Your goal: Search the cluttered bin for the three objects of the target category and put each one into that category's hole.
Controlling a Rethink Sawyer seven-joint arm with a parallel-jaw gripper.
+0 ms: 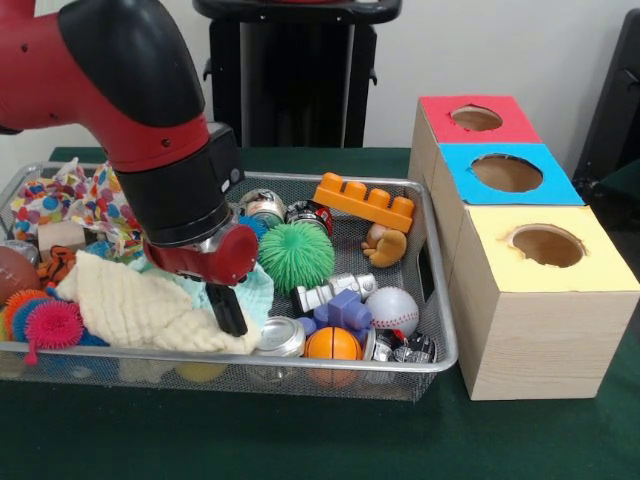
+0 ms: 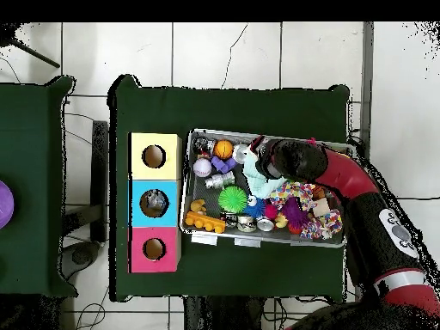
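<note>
A wire mesh bin point(image 1: 441, 300) point(image 2: 258, 243) holds a jumble of toys and cloths. My gripper point(image 1: 228, 312) point(image 2: 260, 160) reaches down into its middle, right over a cream cloth point(image 1: 130, 305) and a pale teal cloth point(image 1: 258, 285) point(image 2: 254, 179). Whether it holds anything is hidden. Close by lie a green spiky ball point(image 1: 295, 255) point(image 2: 230, 198), a silver can point(image 1: 282, 337), a small basketball point(image 1: 333, 343) point(image 2: 223, 149), a baseball point(image 1: 392, 308) point(image 2: 203, 167), a purple toy point(image 1: 346, 310) and an orange brick point(image 1: 365, 200) point(image 2: 204, 222). Beside the bin stand a red box point(image 1: 430, 108) point(image 2: 137, 249), a blue box point(image 1: 455, 160) point(image 2: 137, 204) and a yellow box point(image 1: 490, 225) point(image 2: 137, 156), each with a round hole on top.
A polka-dot cloth point(image 1: 70, 200), pink spiky ball point(image 1: 55, 322) and brown football point(image 1: 10, 270) fill the bin's end under the arm. A brown plush toy point(image 1: 385, 243) and another can point(image 1: 265, 205) lie toward the back. Something grey shows inside the blue box's hole point(image 2: 155, 203).
</note>
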